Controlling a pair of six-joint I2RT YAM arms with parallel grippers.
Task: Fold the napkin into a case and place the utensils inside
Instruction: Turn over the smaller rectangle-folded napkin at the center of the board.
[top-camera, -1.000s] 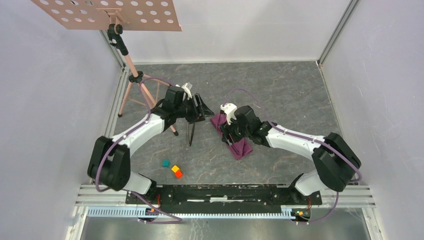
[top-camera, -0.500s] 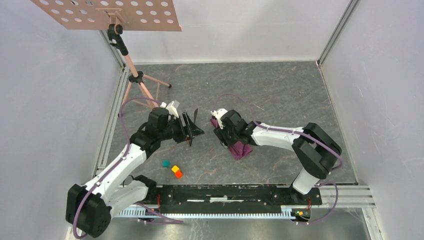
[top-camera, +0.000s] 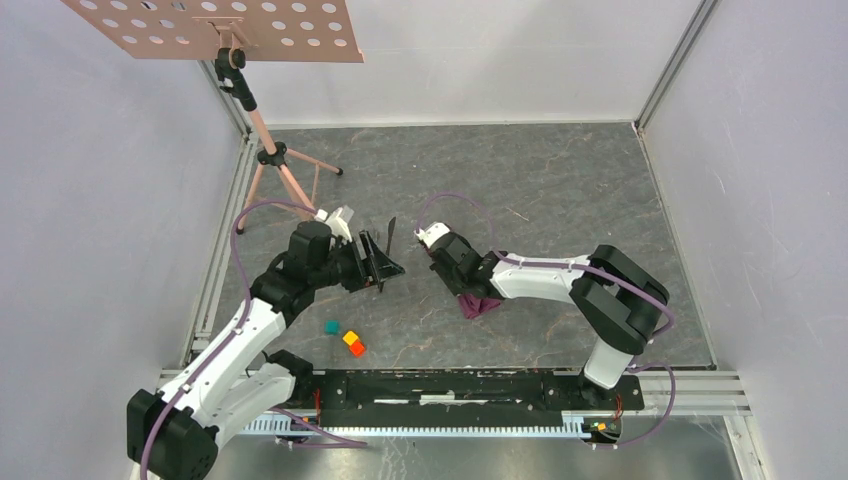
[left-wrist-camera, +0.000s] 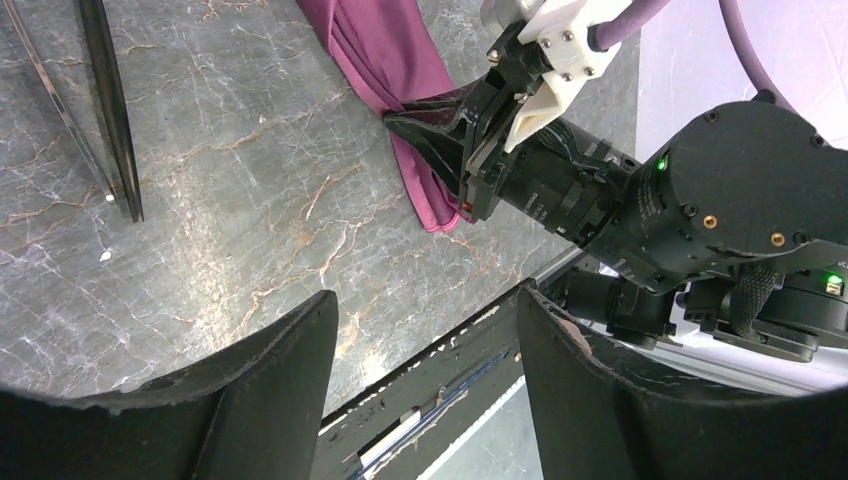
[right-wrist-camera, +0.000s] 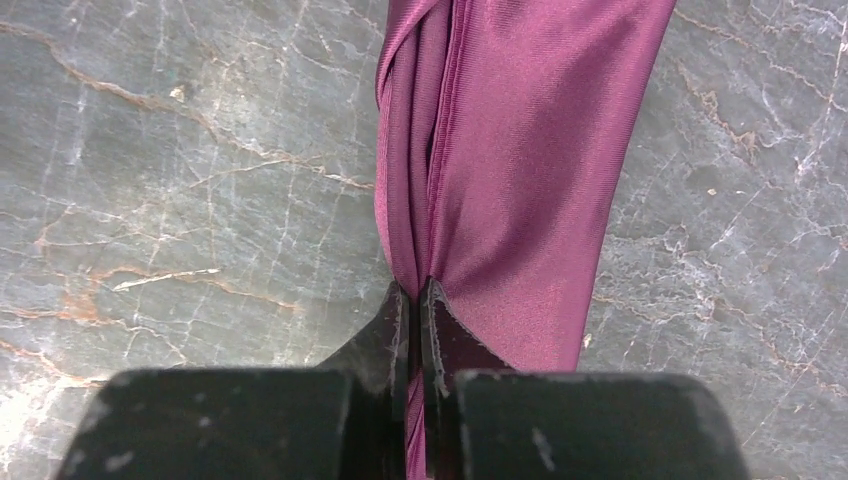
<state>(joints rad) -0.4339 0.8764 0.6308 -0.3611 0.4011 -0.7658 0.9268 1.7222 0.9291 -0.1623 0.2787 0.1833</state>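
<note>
Top external: napkin (top-camera: 480, 304) on grey marbled table (top-camera: 560, 190); pale walls (top-camera: 100, 200).

This is a robotics lab test cell rather than a lived-in room. Plain pale panel walls (top-camera: 100, 200) box in the table (top-camera: 560, 180), whose dark stone-patterned top is framed by slotted aluminium posts (top-camera: 672, 70). Two black-and-white robot arms, the left arm (top-camera: 240, 340) and the right arm (top-camera: 545, 275), are bolted to a black base rail (top-camera: 450, 385) at the near edge, with purple cables (left-wrist-camera: 745, 50) looping along them. A tripod stand (top-camera: 275, 165) at the far left carries a perforated board (top-camera: 215, 25). Small teal, yellow and orange blocks (top-camera: 348, 340) lie on the table.
</note>
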